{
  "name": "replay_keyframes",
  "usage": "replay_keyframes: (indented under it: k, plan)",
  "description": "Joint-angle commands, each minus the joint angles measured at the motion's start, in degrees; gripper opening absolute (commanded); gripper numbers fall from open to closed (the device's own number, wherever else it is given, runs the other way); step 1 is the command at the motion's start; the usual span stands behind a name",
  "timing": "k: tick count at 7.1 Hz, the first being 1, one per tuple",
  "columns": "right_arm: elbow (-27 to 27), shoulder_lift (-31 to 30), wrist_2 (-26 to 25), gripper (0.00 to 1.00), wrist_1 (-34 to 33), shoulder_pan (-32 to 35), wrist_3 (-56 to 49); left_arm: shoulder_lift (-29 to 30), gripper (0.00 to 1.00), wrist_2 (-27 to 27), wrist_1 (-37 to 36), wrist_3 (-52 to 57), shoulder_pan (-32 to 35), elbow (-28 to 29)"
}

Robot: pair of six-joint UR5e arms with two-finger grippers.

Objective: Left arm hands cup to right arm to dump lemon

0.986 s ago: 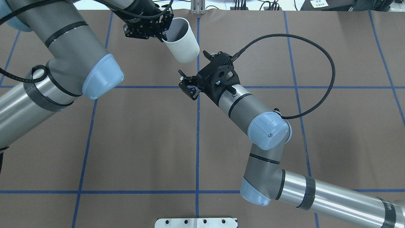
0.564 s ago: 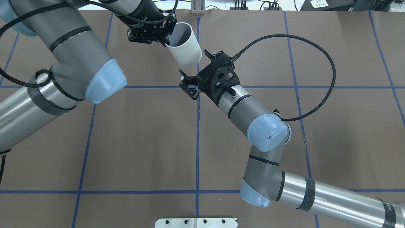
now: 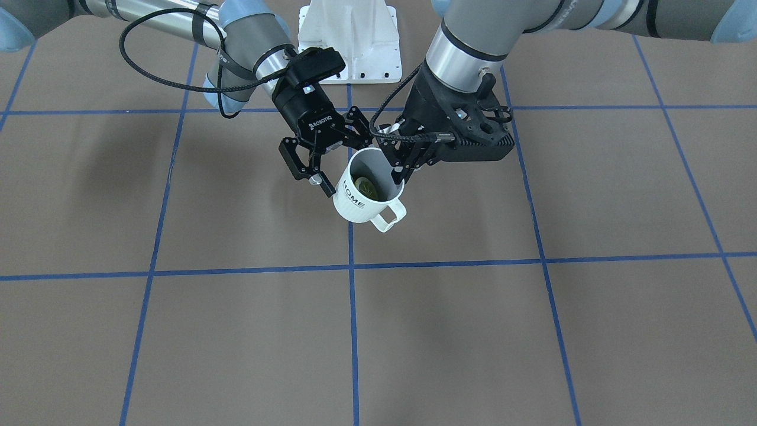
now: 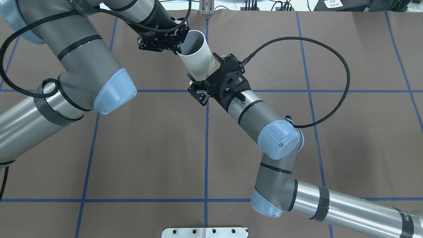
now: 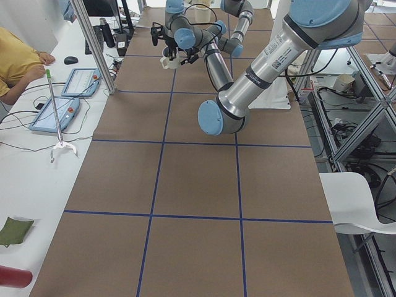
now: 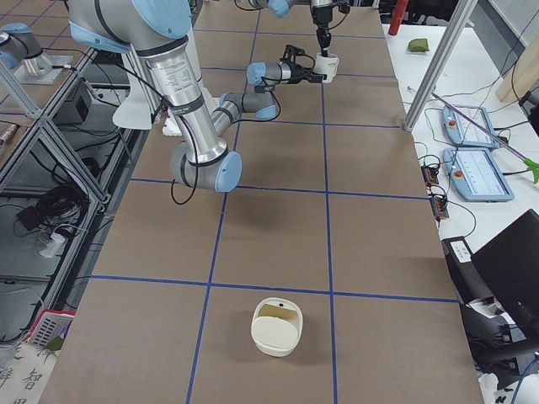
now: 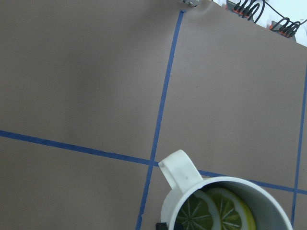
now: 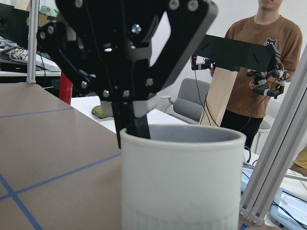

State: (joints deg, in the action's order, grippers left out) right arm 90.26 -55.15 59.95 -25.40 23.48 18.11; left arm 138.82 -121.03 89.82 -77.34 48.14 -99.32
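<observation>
Over the table's (image 4: pixel 138 148) far centre, left gripper (image 4: pixel 180 45) (clamped on the rim) has moved the cup (image 4: pixel 198 54) between right gripper's (image 4: pixel 202 66) spread fingers, so handover looks ready.

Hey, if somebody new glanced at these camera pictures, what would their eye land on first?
The white HOME mug stands out first, hanging above the brown table near its centre tape line, with the left gripper pinching its rim. The right gripper stands open on either side of the mug's body. Inside lie yellow-green lemon slices, clearest in the left wrist view.
</observation>
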Motion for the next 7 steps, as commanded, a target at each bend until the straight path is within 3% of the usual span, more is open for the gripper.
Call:
replay_keyframes:
  k: [1, 7]
  plan:
    - [-0.09, 0.04, -0.18, 0.95, 0.00, -0.01, -0.27, -0.04, 0.00, 0.00, 0.00, 0.00, -0.32, 0.00]
    - [-0.53, -0.05, -1.50, 0.94, -0.09, -0.01, -0.27, 0.14, 0.00, 0.00, 0.00, 0.00, -0.85, -0.26]
